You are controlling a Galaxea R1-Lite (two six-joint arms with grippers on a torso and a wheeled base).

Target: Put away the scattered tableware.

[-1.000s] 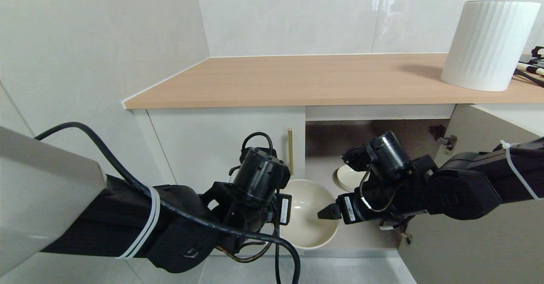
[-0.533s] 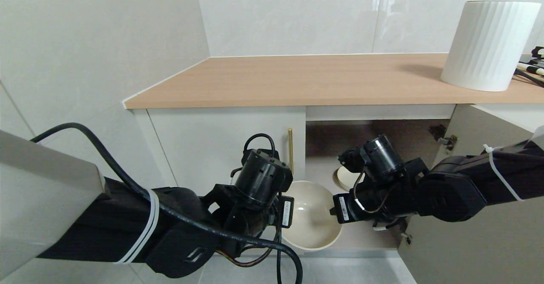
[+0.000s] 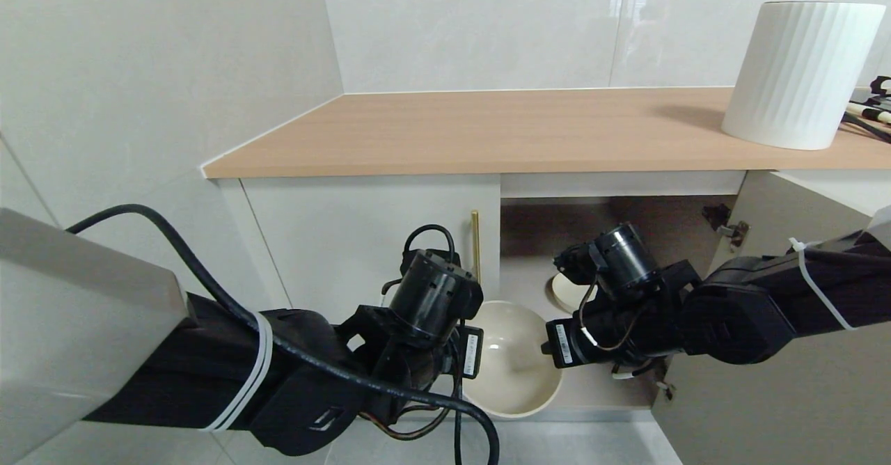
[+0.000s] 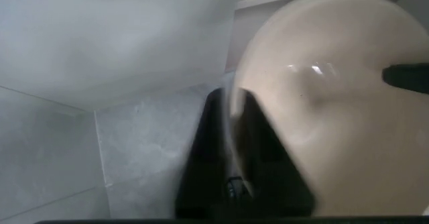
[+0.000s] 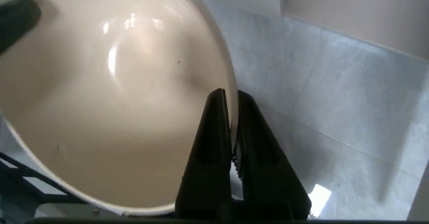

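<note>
A large cream bowl hangs tilted at the mouth of the open cabinet, low near its floor. My left gripper is shut on the bowl's left rim. In the left wrist view its fingers straddle the rim of the bowl. On the opposite rim my right gripper is shut as well, its two fingers pinching the edge of the bowl. A cream plate lies inside the cabinet behind the bowl, partly hidden by my right arm.
The left cabinet door with its brass handle is closed; the right door stands open beside my right arm. On the wooden counter stand a white ribbed container and some utensils. Grey floor tiles lie below.
My right gripper moved from over the bowl's inside to its right rim and closed on it. The bowl has shifted slightly down and to the right with both arms.
</note>
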